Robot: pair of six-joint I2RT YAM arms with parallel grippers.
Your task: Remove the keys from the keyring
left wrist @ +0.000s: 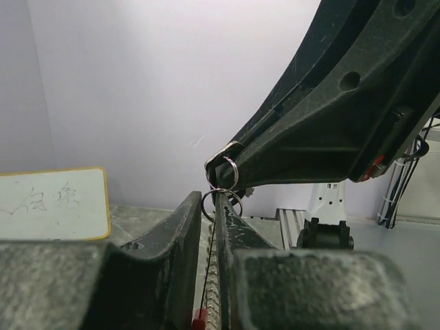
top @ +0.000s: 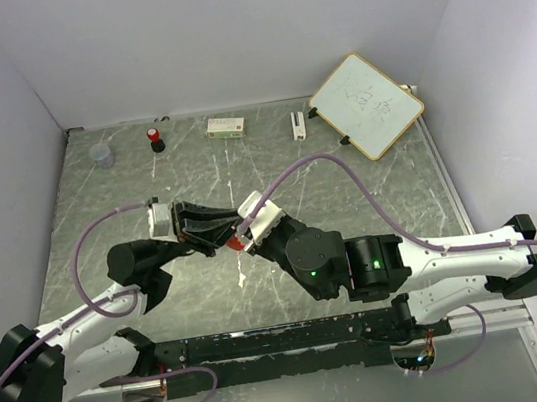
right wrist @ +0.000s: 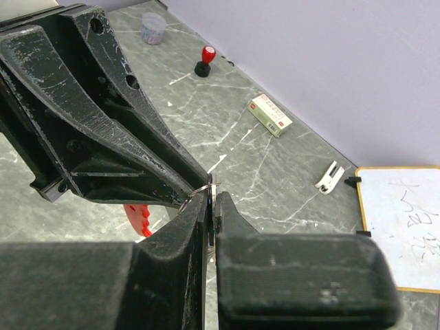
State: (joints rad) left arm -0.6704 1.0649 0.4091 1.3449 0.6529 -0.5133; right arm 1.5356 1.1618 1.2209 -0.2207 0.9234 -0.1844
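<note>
Meeting at the keyring (left wrist: 204, 205) — left jaws, right jaws.

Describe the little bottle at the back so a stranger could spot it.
Look along the table's back edge, toward the left corner. The bottle stands between a clear cup and a flat box; it alone is black with a red cap.
</note>
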